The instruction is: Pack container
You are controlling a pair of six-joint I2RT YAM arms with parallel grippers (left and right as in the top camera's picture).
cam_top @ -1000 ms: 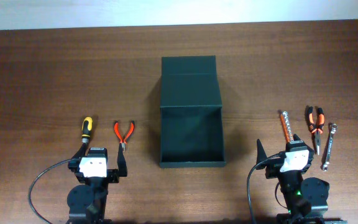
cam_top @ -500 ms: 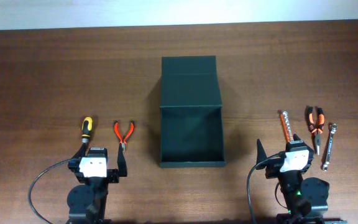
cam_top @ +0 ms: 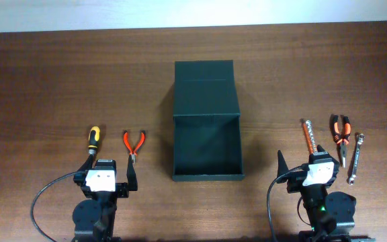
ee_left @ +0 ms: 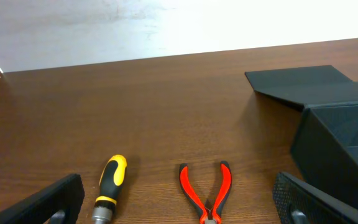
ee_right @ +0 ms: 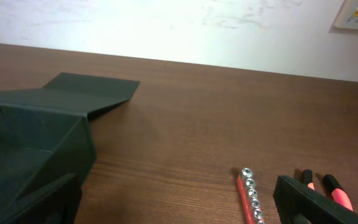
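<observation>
container (cam_top: 207, 177) open upward, lid laid back; red pliers (cam_top: 133, 153) nearest, well apart

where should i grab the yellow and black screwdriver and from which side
Take the screwdriver by its thick yellow-and-black handle, coming straight down from above. It lies flat, handle pointing away from the robot, so the open left gripper should probably close its fingers across the handle's width; the thinner metal end gives less to hold.

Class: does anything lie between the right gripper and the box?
Nothing visible does. Bare table separates the right gripper from the box; the orange strip, pliers and wrench lie ahead or right of it.
</observation>
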